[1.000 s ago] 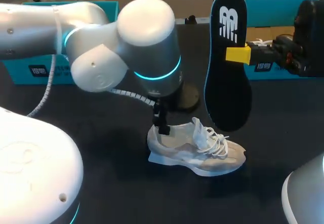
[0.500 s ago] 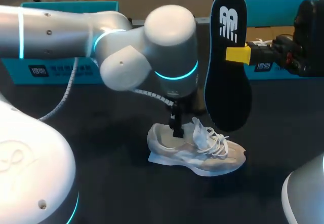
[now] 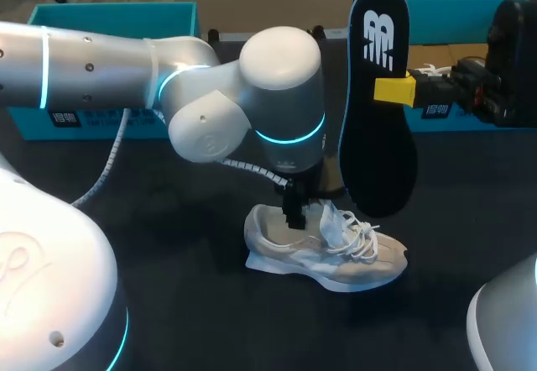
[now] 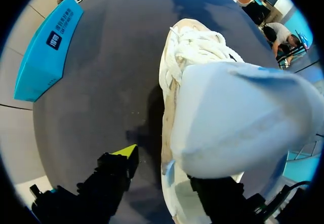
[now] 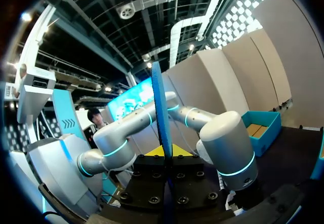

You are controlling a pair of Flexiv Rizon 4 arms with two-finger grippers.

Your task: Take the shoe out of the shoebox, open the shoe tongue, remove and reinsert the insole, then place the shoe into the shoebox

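A blurred white part of the shoe [image 4: 192, 46] hides 1 tip of the left claw [image 3: 294, 211], whose fingers stand spread, the visible yellow tip [image 4: 129, 152] just beside the shoe on the desk [image 4: 111, 72]. The right claw [image 3: 394, 91] pinches the black insole [image 3: 379, 148] upright, off the desk

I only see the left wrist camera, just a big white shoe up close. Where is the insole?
Observer: The right end effector is shut on the insole and holds it upright in the air near the shoe.
Operator: Which end is up?
Observer: The narrow end is up and the wide end hangs down near the laces.
Operator: Where is it pinched?
Observer: About halfway along, at its side edge. The right wrist camera shows it edge-on between the yellow tips.
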